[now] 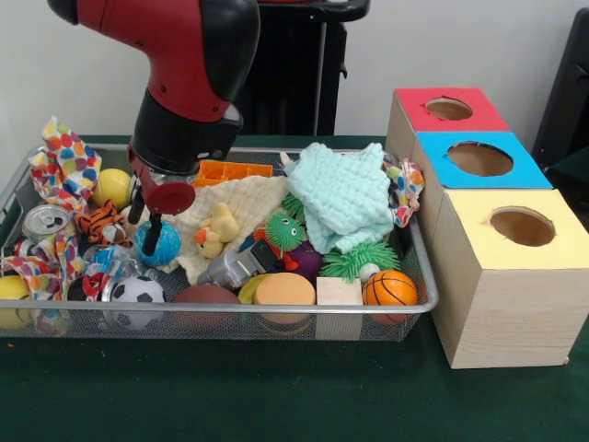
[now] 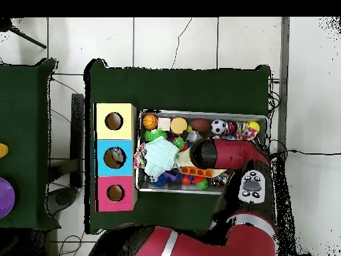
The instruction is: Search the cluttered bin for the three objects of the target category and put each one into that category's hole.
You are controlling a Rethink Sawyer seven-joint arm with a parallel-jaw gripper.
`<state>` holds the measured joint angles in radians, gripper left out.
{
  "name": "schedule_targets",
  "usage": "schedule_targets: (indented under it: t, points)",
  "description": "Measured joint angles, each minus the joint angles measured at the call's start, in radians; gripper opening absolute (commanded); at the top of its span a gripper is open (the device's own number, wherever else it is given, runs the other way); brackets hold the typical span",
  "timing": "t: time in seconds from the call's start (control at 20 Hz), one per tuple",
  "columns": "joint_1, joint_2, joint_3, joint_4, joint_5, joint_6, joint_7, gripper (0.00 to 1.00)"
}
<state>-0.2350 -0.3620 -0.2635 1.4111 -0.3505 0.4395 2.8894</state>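
Note:
My gripper [image 1: 147, 226] hangs low over the left half of the wire bin [image 1: 425, 267], right at a blue ball [image 1: 164, 245]; the arm hides whether it touches. Other balls lie about: a yellow one [image 1: 112, 187], a soccer ball [image 1: 136, 293], a brown football [image 1: 204, 295] and a small basketball [image 1: 389, 288]. To the right of the bin stand three boxes with round holes, red [image 1: 449, 109], blue [image 1: 479, 158] and yellow [image 1: 522, 226]. In the overhead view the arm [image 2: 216, 153] covers the bin's middle and hides the gripper; something small shows inside the blue hole [image 2: 114, 157].
The bin also holds a mint cloth [image 1: 345, 198], a cream cloth [image 1: 241, 207], a yellow duck [image 1: 217, 230], a green spiky toy [image 1: 283, 230], a can [image 1: 44, 221], patterned fabric [image 1: 64, 166], an orange disc [image 1: 283, 290] and a wooden block [image 1: 339, 292].

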Motion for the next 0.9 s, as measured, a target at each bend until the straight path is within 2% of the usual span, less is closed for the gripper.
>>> schedule_targets:
  t: [0.4,0.9]
  points:
    - [0.052,0.091,-0.061,-0.025,-0.046,-0.12,0.0,1.0]
    - [0.056,0.161,-0.109,-0.082,-0.047,-0.181,0.0,1.0]
